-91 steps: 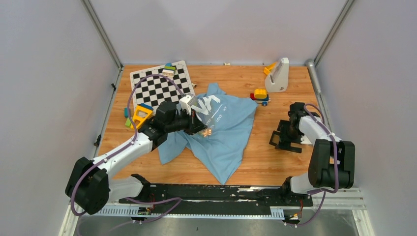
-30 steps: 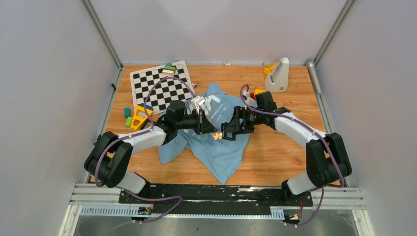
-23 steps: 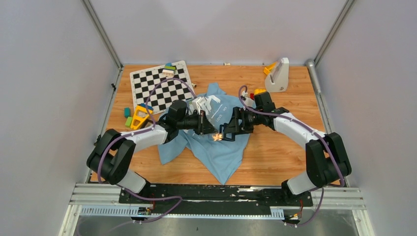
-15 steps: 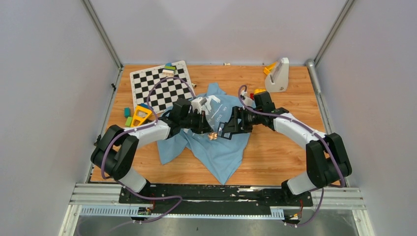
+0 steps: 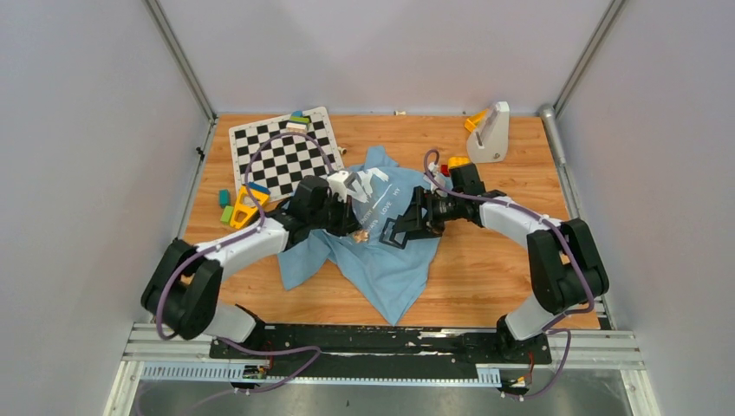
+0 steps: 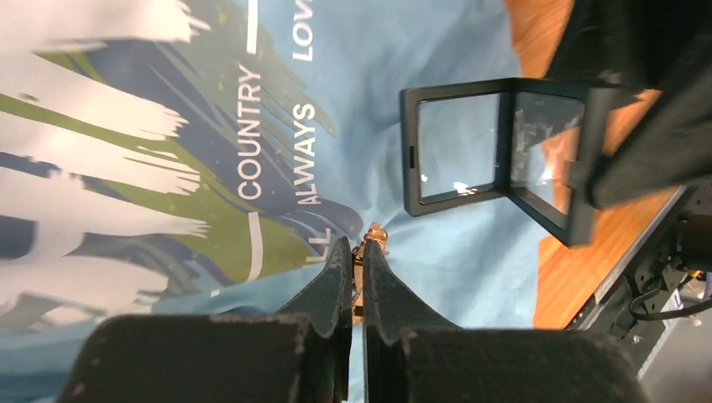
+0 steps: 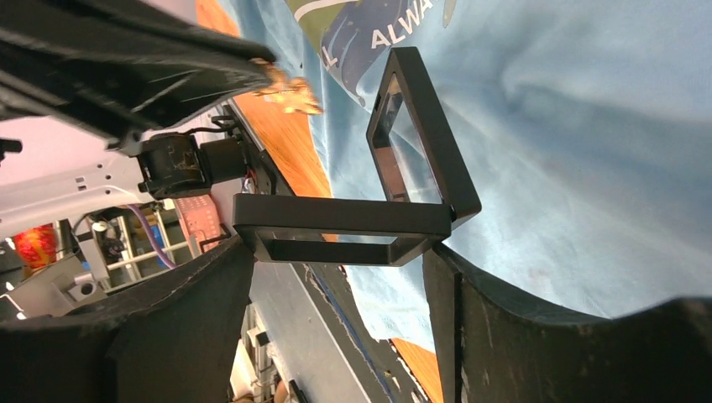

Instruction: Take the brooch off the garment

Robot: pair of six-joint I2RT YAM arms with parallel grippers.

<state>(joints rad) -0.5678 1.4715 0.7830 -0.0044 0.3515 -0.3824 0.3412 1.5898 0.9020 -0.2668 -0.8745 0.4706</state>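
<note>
top: your right claw (image 5: pixel 406 225) has brought the open case (image 5: pixel 390 235) in beside the left claw (image 5: pixel 355 230), mid-frame over the shirt (image 5: pixel 392 269). left wrist: jaws nipped tight on the brooch (image 6: pixel 370 238), centre. right wrist: claw clamps the case; brooch is held in the left claw's tips.

The light blue cloth T-shirt (image 5: pixel 394 260) lies on the wooden table (image 5: pixel 490 269); a black-and-white checkered flat board (image 5: pixel 277 156) lies behind it, leftwards.

The garment (image 5: pixel 394 264), a light blue T-shirt printed with white lettering and green patches, is spread crumpled on the wooden table (image 5: pixel 494 277), print upward. The brooch (image 6: pixel 373 236), a tiny orange-gold piece, is pinched at the tips of the left gripper (image 6: pixel 353 252), over the small text lines.
</note>
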